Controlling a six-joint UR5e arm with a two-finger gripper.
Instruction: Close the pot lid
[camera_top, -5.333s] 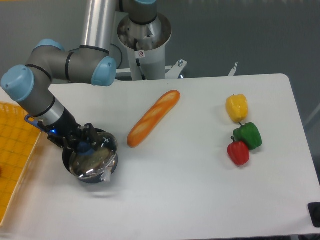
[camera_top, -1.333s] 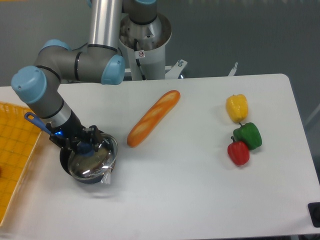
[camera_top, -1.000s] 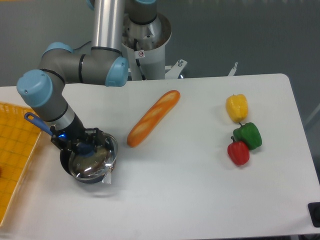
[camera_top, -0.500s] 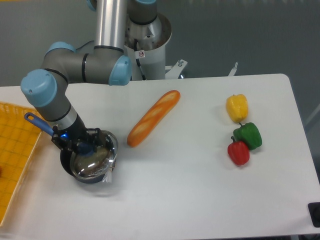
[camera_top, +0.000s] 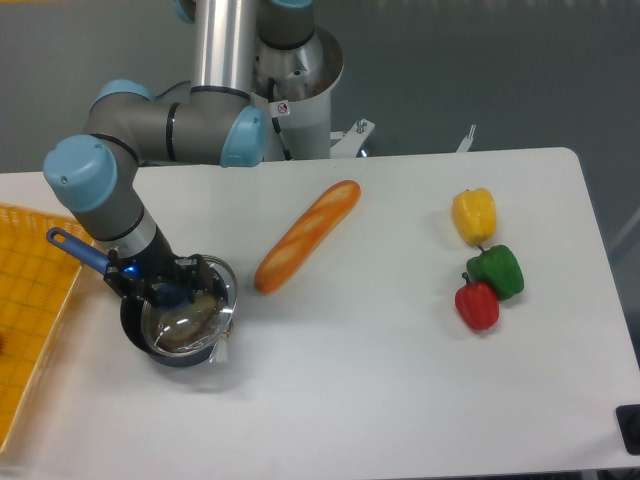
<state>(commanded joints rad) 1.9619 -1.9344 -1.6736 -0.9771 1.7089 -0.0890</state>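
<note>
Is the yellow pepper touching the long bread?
No. The yellow pepper sits far off to the right of the bread, with bare white table between them.

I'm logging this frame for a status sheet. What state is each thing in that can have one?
pot: upright on the table, lid over its mouth.
lid: on the pot; fully seated or not, cannot tell.
gripper: at the lid's knob; open or shut, cannot tell.
</note>
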